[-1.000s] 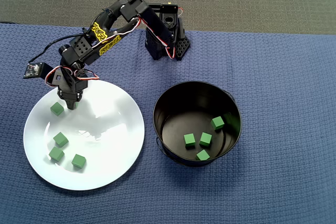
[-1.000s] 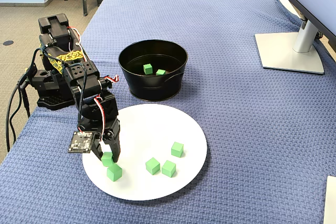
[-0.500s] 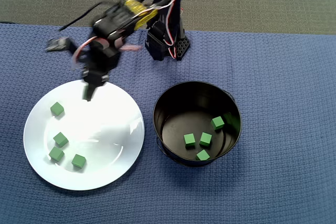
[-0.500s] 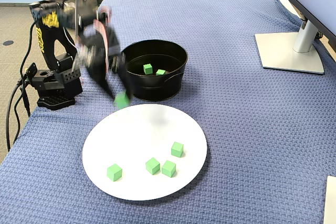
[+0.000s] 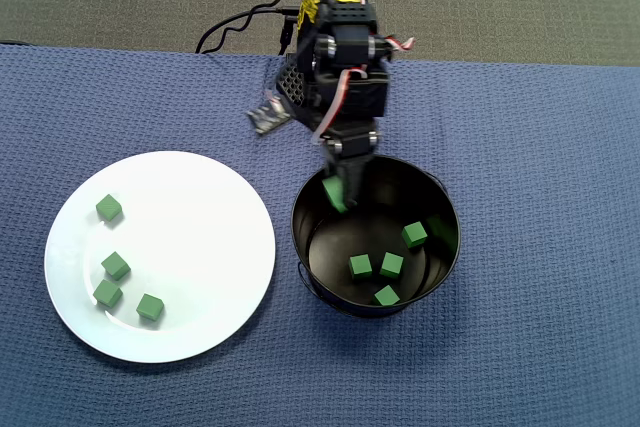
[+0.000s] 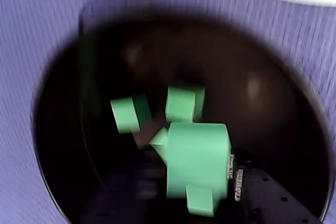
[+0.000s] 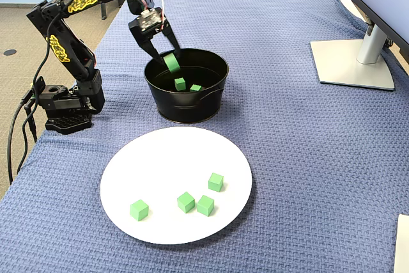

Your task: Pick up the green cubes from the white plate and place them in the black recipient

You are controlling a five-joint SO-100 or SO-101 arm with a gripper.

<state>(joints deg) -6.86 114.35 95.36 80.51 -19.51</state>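
While four small matte green cubes (image 7: 186, 202) sit on the near round glossy white plate (image 7: 160, 158), the far round black metal pot (image 7: 188, 103) on the blue-cloth counter (image 7: 307, 158) holds about four more. The end effector (image 7: 167, 61) hangs over the pot's far-left rim, opening to release another green cube (image 7: 171, 62). I'd keep opening the fingers right there, inside the rim, so it drops in.

A woven blue cloth (image 7: 307, 132) is seen under a glossy white plate (image 7: 160, 164), matt green cubes (image 7: 186, 202) and a shiny-walled black metal pot (image 7: 192, 103).
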